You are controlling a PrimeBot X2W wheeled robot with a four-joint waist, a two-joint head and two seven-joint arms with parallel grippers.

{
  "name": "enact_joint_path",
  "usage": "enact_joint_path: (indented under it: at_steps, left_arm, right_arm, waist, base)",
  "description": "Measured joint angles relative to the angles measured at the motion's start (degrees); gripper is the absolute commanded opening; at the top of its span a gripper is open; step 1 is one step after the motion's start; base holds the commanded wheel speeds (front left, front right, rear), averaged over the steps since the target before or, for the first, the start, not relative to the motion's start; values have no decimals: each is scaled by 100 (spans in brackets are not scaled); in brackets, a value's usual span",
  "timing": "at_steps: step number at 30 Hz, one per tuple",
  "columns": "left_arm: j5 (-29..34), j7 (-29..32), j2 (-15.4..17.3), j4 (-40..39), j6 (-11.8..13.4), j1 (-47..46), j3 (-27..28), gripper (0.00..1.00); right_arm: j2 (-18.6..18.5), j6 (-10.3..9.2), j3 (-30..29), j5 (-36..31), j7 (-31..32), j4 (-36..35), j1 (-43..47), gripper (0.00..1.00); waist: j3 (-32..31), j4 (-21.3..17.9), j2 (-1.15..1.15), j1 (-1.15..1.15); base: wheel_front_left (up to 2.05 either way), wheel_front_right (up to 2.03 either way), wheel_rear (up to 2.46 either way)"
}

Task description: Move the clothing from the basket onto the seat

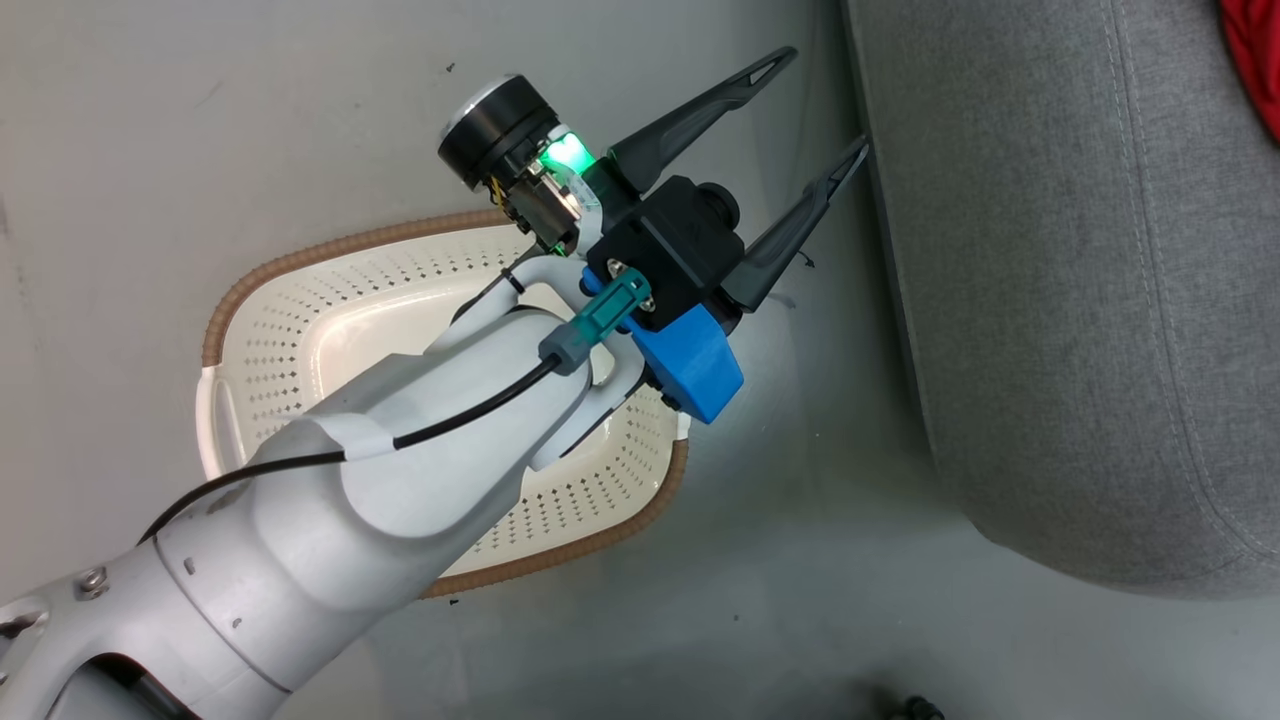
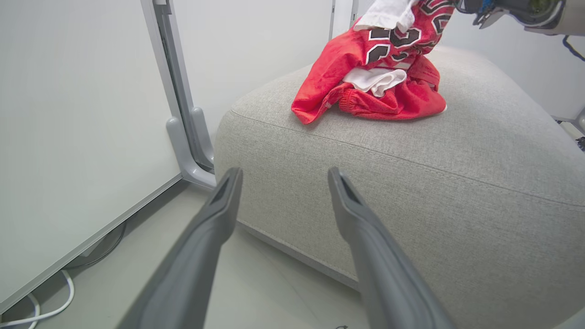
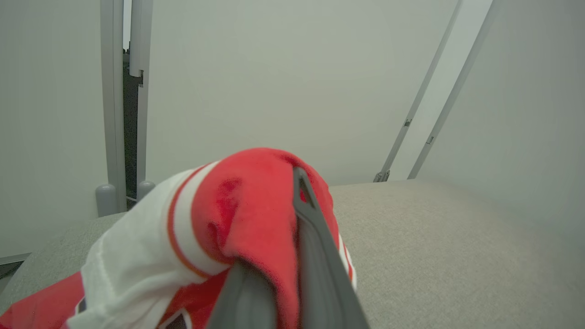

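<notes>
Grey floor (image 1: 150, 120), basket (image 1: 300, 330) nr seat (image 1: 1080, 300); clothing (image 2: 365, 87) on seat, in R hand (image 3: 285, 196)

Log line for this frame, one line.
left gripper: open, empty | right gripper: shut on jersey over sofa | plain red garment: on sofa | basket: no clothing visible

One cream-white perforated plastic basket with a brown woven rim (image 1: 300, 262); one large light-grey fabric sofa (image 1: 1080, 300); two soft red garments (bunched together, so the border between them is hard to trace), a red jersey with black lettering (image 2: 393, 41) and a plain red piece (image 2: 402, 101); two grippers, the left gripper (image 1: 822, 102) and the right gripper (image 3: 285, 205), each with two long dark fingers; one white cable (image 2: 50, 311) on the floor.
</notes>
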Motion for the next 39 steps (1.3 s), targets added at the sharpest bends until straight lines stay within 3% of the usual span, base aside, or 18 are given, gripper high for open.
enact_joint_path:
  at_steps: [8,9,10,20,30,39]
  left_arm:
    - [-4,-40,9,1,42,0,-34,100]
    - [-11,-41,9,2,46,0,-37,100]
    - [-23,-47,8,11,47,1,-42,100]
    - [-165,-258,-97,172,52,297,-51,100]
    - [-387,-396,-100,304,151,1065,144,100]
    - [-423,-411,47,79,256,1965,887,100]
  right_arm:
    - [227,0,96,-7,-1,661,261,0]
    - [229,1,93,-8,0,683,260,72]
    - [232,0,96,-9,0,687,257,100]
    - [402,1,298,-248,0,212,1032,100]
    - [855,0,657,-290,0,-933,2436,100]
    - [1249,1,1502,-176,-1,-1712,3211,100]
  waist:
    - [-32,41,0,0]
    - [-40,45,0,0]
    - [-55,47,0,0]
    - [-606,32,0,0]
    - [-1477,125,0,-1]
    - [-2177,395,0,-2]
  base:
    - [0,0,0]
    - [0,0,0]
    - [0,0,0]
    - [0,0,0]
    - [0,0,0]
    - [0,0,0]
